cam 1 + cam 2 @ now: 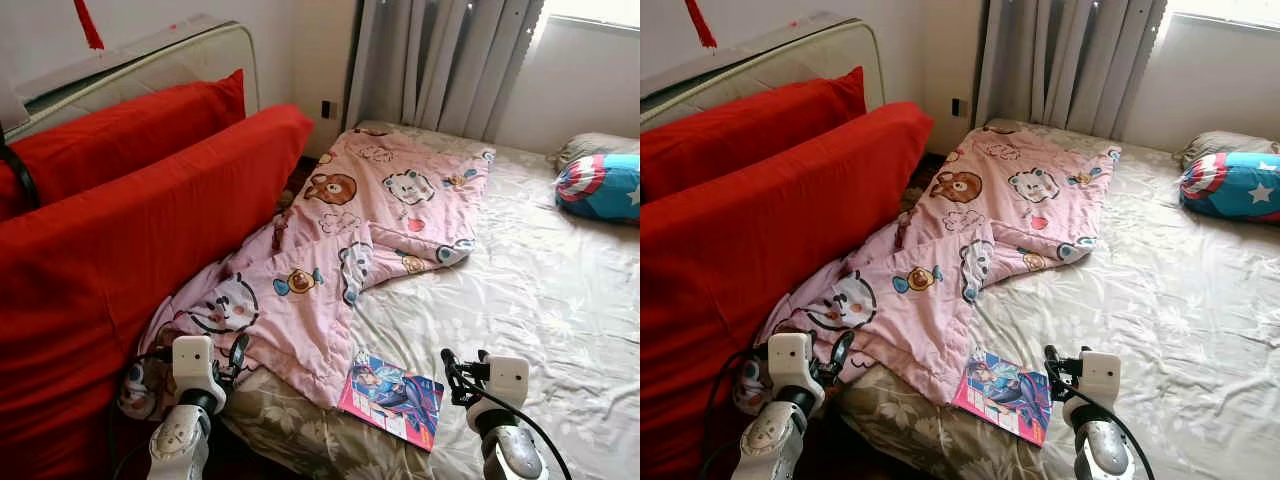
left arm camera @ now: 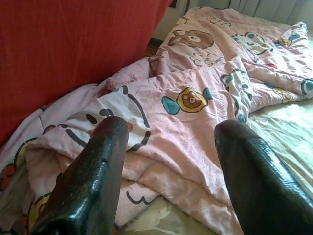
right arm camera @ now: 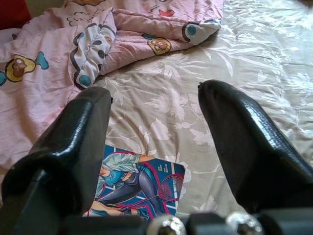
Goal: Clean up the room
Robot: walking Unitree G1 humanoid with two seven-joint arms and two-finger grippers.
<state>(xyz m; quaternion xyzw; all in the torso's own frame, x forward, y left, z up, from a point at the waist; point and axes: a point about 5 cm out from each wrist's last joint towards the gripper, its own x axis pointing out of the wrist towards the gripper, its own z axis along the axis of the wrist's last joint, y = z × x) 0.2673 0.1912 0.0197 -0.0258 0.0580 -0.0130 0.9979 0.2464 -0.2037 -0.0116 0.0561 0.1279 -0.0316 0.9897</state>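
Observation:
A pink cartoon-print blanket [image 1: 340, 240] lies crumpled across the left half of the bed, and its near corner hangs over the edge. A colourful magazine [image 1: 392, 398] rests flat on the beige sheet [image 1: 540, 290] by the bed's near edge, partly against the blanket hem. My left gripper [image 1: 232, 358] is open, held low before the blanket's hanging corner; the wrist view shows the folds [image 2: 195, 98] just beyond its fingers [image 2: 102, 161]. My right gripper [image 1: 455, 375] is open with nothing in it, hovering just right of the magazine [image 3: 142, 188].
Big red cushions [image 1: 130, 240] stand on edge along the bed's left side, close to my left arm. A pale mattress [image 1: 150, 60] leans on the wall behind them. A shield-print pillow [image 1: 600, 187] and a grey pillow [image 1: 590, 145] lie far right. Curtains [image 1: 440, 60] hang behind.

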